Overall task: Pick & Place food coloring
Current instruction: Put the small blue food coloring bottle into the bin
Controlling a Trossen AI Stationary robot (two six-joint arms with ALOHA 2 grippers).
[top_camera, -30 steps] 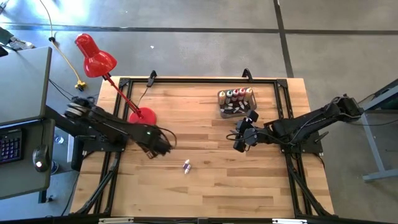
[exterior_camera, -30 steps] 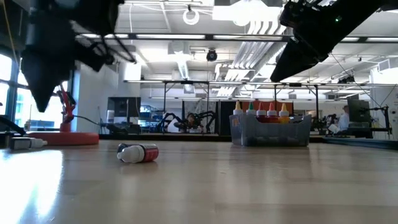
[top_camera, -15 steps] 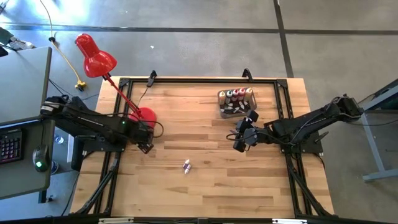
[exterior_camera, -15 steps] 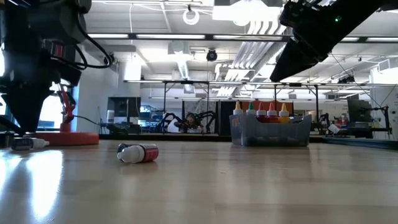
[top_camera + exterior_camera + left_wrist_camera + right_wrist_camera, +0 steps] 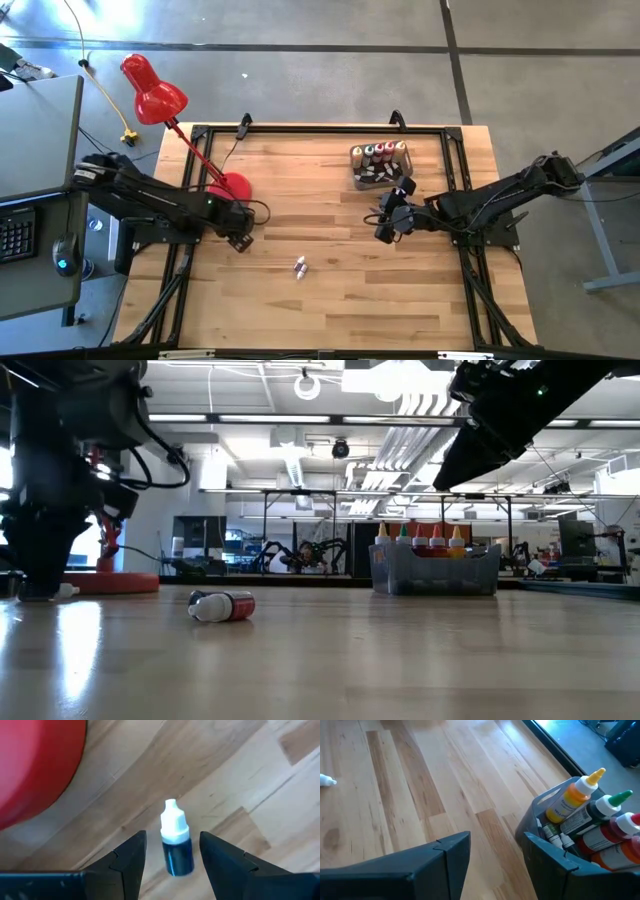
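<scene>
A tiny dark bottle with a white pointed cap [image 5: 176, 845] lies on its side on the wood next to the red lamp base [image 5: 35, 765]. My left gripper [image 5: 172, 837] is open and low over it, one finger on each side, gaps showing on both. Only the bottle's white tip [image 5: 65, 590] shows in the low view, beside that gripper [image 5: 40, 575]. A second small bottle [image 5: 299, 267], red with a white cap [image 5: 222, 605], lies on its side mid-table. My right gripper [image 5: 385, 228] hangs open above the table near the grey tub [image 5: 354, 170].
The grey tub [image 5: 540, 820] holds several upright bottles with yellow, green and red caps [image 5: 420, 540] and small ones lying inside. The red desk lamp stands on its round base [image 5: 230, 186] close to my left gripper [image 5: 240, 238], its arm slanting toward the far left corner.
My left gripper has come down beside the lamp base, ending low over the tiny dark bottle. The bottles have stayed where they were.
</scene>
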